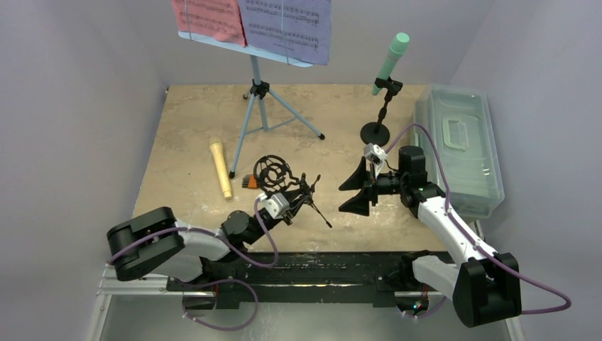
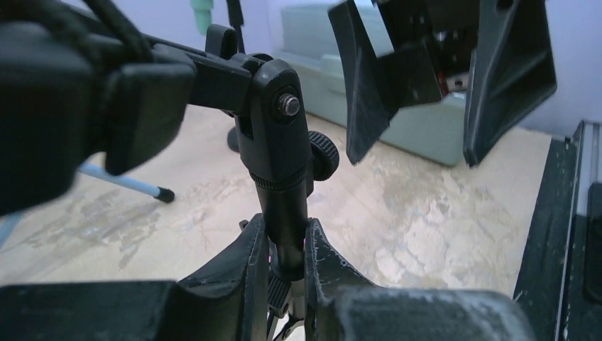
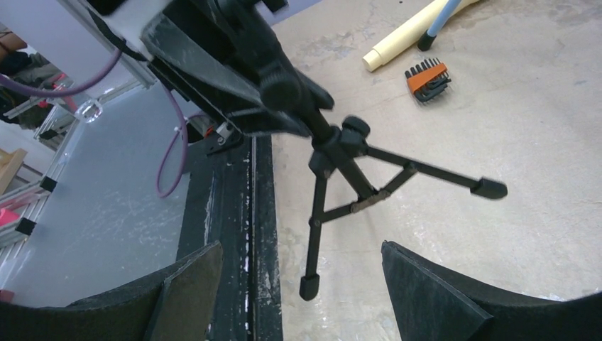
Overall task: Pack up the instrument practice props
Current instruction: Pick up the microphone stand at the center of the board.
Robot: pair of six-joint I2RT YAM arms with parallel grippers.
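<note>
Bearing staves (notes seemingly blurred), purple page

3 plain, pale lilac-grey walls close the scene on the left, far and right. The tabletop is beige and mottled like stone. A scuffed black rail lines its near edge. Light is soft and even.

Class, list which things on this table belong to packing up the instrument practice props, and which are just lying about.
Props: light-blue music stand, red page, purple page, mint-green microphone, round-base mic stand, yellow microphone, black mic tripod.
Lying about: orange bit holder, closed grey tub.
</note>
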